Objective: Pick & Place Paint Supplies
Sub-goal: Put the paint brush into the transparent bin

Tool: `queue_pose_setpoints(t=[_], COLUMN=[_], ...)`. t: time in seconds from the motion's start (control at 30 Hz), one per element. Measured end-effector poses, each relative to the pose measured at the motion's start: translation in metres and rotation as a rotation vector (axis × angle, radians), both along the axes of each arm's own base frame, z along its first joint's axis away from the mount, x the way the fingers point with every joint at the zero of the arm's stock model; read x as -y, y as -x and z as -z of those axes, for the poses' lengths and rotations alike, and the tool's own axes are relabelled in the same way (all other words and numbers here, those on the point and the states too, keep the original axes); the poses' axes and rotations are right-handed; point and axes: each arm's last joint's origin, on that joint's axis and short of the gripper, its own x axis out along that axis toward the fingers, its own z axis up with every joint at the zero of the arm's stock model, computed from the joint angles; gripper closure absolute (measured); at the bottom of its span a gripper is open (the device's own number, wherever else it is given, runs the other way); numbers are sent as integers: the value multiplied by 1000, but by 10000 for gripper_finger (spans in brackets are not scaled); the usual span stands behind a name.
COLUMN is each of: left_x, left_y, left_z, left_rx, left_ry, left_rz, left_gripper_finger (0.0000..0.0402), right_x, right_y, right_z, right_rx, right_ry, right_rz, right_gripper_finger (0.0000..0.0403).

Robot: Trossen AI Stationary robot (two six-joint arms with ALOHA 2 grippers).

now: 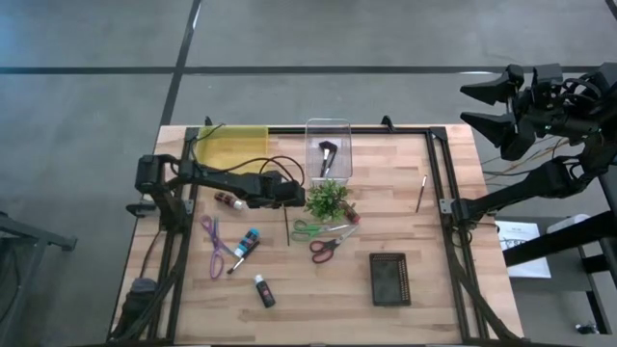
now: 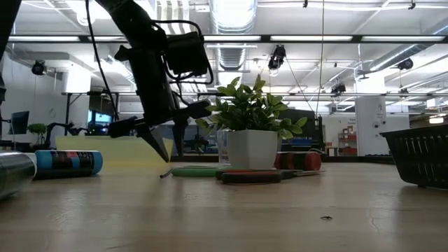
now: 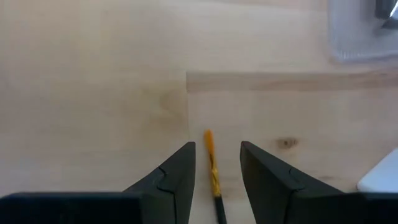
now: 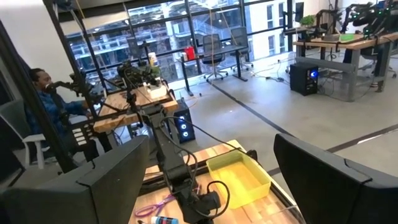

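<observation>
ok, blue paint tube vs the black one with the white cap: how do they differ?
The blue paint tube lies next to the purple scissors; the black paint tube lies alone, nearer the table's front edge. The blue paint tube slants its cap toward the front left; the black paint tube points its white cap to the back left. Both lie flat on the table, untouched.

A thin dark brush (image 1: 287,227) with an orange tip (image 3: 211,163) lies flat on the tabletop. A fan brush (image 1: 327,156) stands in the clear box. Purple scissors (image 1: 213,246), a blue tube (image 1: 248,242), a black tube (image 1: 263,290), green scissors (image 1: 310,229), red scissors (image 1: 326,248) and another brush (image 1: 420,193) lie scattered.
</observation>
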Motion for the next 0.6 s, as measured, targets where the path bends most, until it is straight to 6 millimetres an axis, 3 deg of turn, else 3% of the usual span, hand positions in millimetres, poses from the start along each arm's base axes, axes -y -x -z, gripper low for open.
queue_pose_setpoints(t=[0.6], left_x=[-2], left_y=[0], left_z=[-1], left_rx=[-6], left_ry=[-55], left_rz=[9], left_gripper_finger=[266], right_x=[0], right_y=[5], right_z=[0], right_rx=[3], right_ry=[3], right_rz=[-1], right_gripper_finger=[58])
